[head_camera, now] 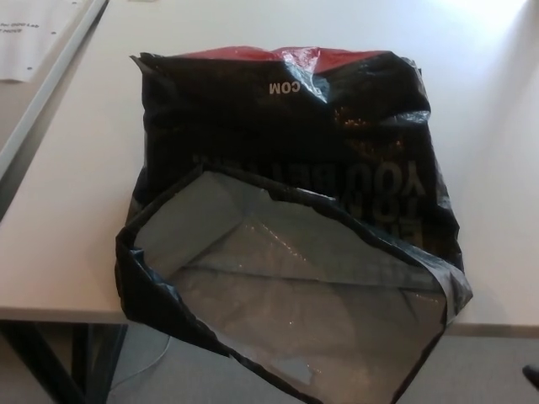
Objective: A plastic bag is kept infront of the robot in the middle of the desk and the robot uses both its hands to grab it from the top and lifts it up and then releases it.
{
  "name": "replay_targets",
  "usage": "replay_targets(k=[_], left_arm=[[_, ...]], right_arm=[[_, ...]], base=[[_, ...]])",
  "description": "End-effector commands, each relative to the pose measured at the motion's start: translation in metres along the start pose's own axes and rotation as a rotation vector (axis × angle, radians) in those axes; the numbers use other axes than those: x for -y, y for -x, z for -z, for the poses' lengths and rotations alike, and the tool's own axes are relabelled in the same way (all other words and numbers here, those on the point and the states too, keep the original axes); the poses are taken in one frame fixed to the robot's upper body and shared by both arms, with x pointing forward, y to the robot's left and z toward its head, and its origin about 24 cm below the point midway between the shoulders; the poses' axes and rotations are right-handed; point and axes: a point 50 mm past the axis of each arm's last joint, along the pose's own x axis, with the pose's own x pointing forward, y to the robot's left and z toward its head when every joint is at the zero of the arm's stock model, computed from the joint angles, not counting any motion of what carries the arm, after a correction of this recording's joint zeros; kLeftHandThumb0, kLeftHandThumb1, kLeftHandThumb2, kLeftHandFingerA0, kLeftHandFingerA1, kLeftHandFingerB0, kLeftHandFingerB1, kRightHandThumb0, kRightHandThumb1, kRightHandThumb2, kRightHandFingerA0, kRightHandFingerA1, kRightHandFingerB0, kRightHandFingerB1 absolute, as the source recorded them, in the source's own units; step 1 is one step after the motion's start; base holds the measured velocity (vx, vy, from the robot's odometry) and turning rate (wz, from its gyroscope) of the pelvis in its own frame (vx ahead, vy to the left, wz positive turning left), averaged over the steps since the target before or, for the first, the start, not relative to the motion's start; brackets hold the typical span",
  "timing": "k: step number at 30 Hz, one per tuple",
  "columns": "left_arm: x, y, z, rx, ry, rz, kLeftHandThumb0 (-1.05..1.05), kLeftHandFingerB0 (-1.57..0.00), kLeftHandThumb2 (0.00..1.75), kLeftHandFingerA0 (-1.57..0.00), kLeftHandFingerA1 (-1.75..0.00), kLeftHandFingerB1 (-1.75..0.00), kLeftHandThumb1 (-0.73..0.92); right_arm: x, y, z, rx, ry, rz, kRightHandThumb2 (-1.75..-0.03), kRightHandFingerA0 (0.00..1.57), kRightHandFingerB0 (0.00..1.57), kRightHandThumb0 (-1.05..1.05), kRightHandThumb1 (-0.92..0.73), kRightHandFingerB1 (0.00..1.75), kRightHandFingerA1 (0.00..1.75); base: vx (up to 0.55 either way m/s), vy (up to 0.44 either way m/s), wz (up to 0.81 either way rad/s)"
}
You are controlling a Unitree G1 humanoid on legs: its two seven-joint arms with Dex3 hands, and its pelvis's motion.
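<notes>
Plastic bag (286, 219) open-mouthed on desk (76, 210), overhanging near edge.

Plastic bag (286, 143): thin black film, glossy outside, crinkled, with bright highlights along the creases. Pale printed lettering on the black face, upside down in this view. A red glossy band shows along the far top edge.

Bag interior (286, 286): grey, duller than the outside, a soft satin sheen; fold lines cross it and a few small glints catch the light. The rim of the mouth is wrinkled black film.

Desk (76, 168): smooth, pale, matt to faintly sheened top, likely laminate; strong glare washes out the far right corner.

Paper sheet (25, 42): white, flat, matt, faint print, at upper left.
</notes>
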Motion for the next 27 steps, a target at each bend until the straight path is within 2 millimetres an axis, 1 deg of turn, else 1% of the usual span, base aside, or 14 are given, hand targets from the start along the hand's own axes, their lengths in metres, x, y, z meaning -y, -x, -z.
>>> replay_targets(k=[1, 7, 8, 10, 12, 13, 14, 15, 16, 18, 19, 23, 26, 27], left_arm=[[0.018, -0.027, 0.002, -0.058, 0.005, 0.133, -0.42, -0.11, 0.63, -0.08, -0.22, -0.4, 0.34], [0.044, -0.049, 0.009, -0.11, 0.091, 0.258, -0.46, -0.06, 0.7, -0.01, -0.29, -0.46, 0.29], [0.048, -0.053, 0.012, -0.125, 0.108, 0.294, -0.46, -0.06, 0.71, -0.03, -0.26, -0.46, 0.29], [0.057, -0.061, 0.015, -0.13, 0.122, 0.354, -0.28, -0.04, 0.81, 0.0, -0.49, -0.51, 0.23], [0.058, -0.063, 0.016, -0.129, 0.121, 0.37, -0.28, -0.04, 0.81, 0.0, -0.49, -0.51, 0.23], [0.06, -0.066, 0.014, -0.111, 0.11, 0.388, -0.5, -0.08, 0.61, -0.15, -0.37, -0.35, 0.35], [0.065, -0.071, 0.011, -0.096, 0.097, 0.423, -0.31, -0.02, 0.82, 0.0, -0.5, -0.5, 0.24], [0.068, -0.073, 0.011, -0.123, 0.101, 0.446, -0.55, -0.07, 0.67, -0.08, -0.32, -0.4, 0.35], [0.07, -0.074, 0.011, -0.129, 0.097, 0.457, -0.32, -0.03, 0.83, 0.0, -0.5, -0.51, 0.23], [0.073, -0.076, 0.009, -0.123, 0.09, 0.465, -0.32, -0.03, 0.83, 0.0, -0.5, -0.51, 0.23], [0.077, -0.077, 0.006, -0.117, 0.097, 0.477, -0.52, -0.05, 0.7, -0.06, -0.29, -0.39, 0.31], [0.089, -0.078, -0.002, -0.071, 0.121, 0.484, -0.57, -0.03, 0.67, -0.05, -0.45, -0.42, 0.32], [0.097, -0.079, -0.003, -0.082, 0.156, 0.49, -0.52, 0.0, 0.68, -0.05, -0.43, -0.43, 0.29], [0.099, -0.082, -0.004, -0.09, 0.163, 0.495, -0.47, -0.08, 0.58, -0.06, -0.27, -0.4, 0.43]], right_arm=[[0.006, -0.032, 0.014, -0.033, 0.059, 0.106, -0.66, 0.06, 0.0, -0.49, -0.34, 0.0, 0.35], [-0.001, -0.043, 0.012, -0.042, 0.076, 0.081, -0.64, 0.04, 0.0, -0.44, -0.37, 0.0, 0.43], [-0.002, -0.044, 0.012, -0.035, 0.066, 0.084, -0.6, 0.03, 0.0, -0.45, -0.25, 0.03, 0.4], [-0.002, -0.046, 0.016, -0.04, 0.075, 0.067, -0.64, 0.01, 0.0, -0.42, -0.4, 0.0, 0.34], [-0.002, -0.047, 0.017, -0.039, 0.073, 0.064, -0.64, 0.01, 0.0, -0.42, -0.4, 0.0, 0.34], [-0.003, -0.047, 0.019, -0.043, 0.07, 0.052, -0.66, 0.01, 0.0, -0.38, -0.4, 0.0, 0.34], [-0.004, -0.048, 0.023, -0.066, 0.053, 0.034, -0.65, 0.01, 0.0, -0.37, -0.39, 0.0, 0.34], [-0.004, -0.048, 0.024, -0.06, 0.064, 0.029, -0.65, 0.01, 0.0, -0.37, -0.39, 0.0, 0.34], [-0.005, -0.049, 0.025, -0.059, 0.071, 0.021, -0.66, 0.01, 0.0, -0.37, -0.39, 0.0, 0.36], [-0.006, -0.05, 0.025, -0.058, 0.091, 0.008, -0.65, 0.02, 0.0, -0.39, -0.38, 0.0, 0.36], [-0.007, -0.05, 0.026, -0.053, 0.098, -0.002, -0.64, 0.07, 0.0, -0.4, -0.41, 0.02, 0.39], [-0.011, -0.053, 0.027, -0.075, 0.104, -0.054, -0.55, 0.12, 0.0, -0.45, -0.49, 0.13, 0.39], [-0.014, -0.053, 0.027, -0.079, 0.098, -0.083, -0.66, 0.06, 0.0, -0.45, -0.41, 0.08, 0.42], [-0.015, -0.054, 0.026, -0.066, 0.112, -0.088, -0.58, 0.04, 0.0, -0.41, -0.45, 0.1, 0.35]], base=[[0.0, 0.0, 0.0], [0.0, 0.0, 0.0], [0.0, 0.0, 0.0], [0.0, 0.0, 0.0], [0.0, 0.0, 0.0], [0.0, 0.0, 0.0], [0.0, 0.0, 0.0], [0.0, 0.0, 0.0], [0.0, 0.0, 0.0], [0.0, 0.0, 0.0], [0.0, 0.0, 0.0], [0.0, 0.0, 0.0], [0.0, 0.0, 0.0], [0.0, 0.0, 0.0]])
